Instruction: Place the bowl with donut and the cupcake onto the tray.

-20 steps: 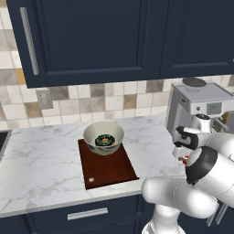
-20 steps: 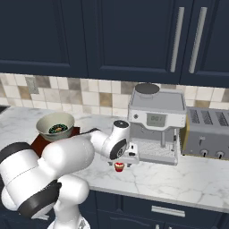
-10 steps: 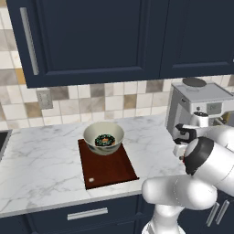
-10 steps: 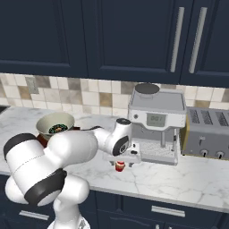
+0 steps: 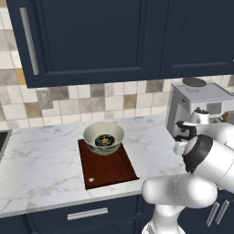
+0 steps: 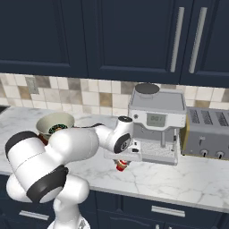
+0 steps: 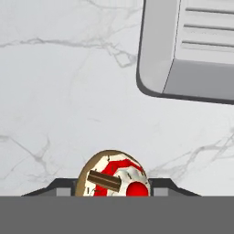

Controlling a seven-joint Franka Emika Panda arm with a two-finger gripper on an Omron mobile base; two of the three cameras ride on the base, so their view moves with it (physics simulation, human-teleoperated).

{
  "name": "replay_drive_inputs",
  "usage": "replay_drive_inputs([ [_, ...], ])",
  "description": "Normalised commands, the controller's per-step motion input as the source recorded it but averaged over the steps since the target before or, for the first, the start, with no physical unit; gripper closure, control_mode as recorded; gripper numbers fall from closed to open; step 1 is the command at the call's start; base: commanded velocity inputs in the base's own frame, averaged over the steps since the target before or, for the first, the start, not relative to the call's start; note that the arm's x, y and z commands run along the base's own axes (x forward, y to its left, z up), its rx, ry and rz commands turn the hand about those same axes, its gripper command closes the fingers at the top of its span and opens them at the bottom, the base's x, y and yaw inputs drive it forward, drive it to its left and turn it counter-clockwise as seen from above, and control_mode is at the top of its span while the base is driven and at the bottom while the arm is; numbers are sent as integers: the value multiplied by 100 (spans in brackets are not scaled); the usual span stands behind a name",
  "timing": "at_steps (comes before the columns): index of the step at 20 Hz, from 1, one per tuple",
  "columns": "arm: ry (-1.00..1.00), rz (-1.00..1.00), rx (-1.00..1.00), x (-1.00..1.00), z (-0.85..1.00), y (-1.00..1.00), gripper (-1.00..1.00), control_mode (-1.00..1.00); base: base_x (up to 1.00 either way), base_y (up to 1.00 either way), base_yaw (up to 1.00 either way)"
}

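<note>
The pale grey-green bowl (image 5: 104,133) stands on the far end of the dark reddish-brown tray (image 5: 112,171), with the sprinkled chocolate donut (image 5: 105,140) inside it. In the right base view the bowl (image 6: 53,121) sits behind my arm. The small cupcake (image 6: 121,166), with a red wrapper and pale frosting topped with red, is held tilted just above the marble counter in front of the coffee machine. My gripper (image 6: 121,163) points down over it. In the hand view the cupcake (image 7: 114,176) lies between the two dark fingertips (image 7: 64,188), which press against its sides.
A silver coffee machine (image 6: 156,125) stands just behind the cupcake, and its base (image 7: 192,50) lies close in the hand view. A toaster (image 6: 208,134) is further right. White marble counter (image 5: 41,169) runs left of the tray, under dark cabinets.
The hand has dropped lower over the cupcake, and the fingers have closed in from wide open onto its sides. The bowl and tray have not moved.
</note>
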Motion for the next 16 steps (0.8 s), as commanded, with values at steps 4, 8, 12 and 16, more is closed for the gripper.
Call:
replay_drive_inputs([
  [4, 0, 0, 0, -8, 0, 0, 100, -100, 0, 0, 0],
  [8, -2, 0, 0, -31, 0, 2, 100, -100, 0, 0, 0],
  [12, -18, 1, 0, -67, 17, 25, 100, -100, 0, 0, 0],
  [16, -18, 0, 0, -32, 17, 68, 100, -100, 0, 0, 0],
])
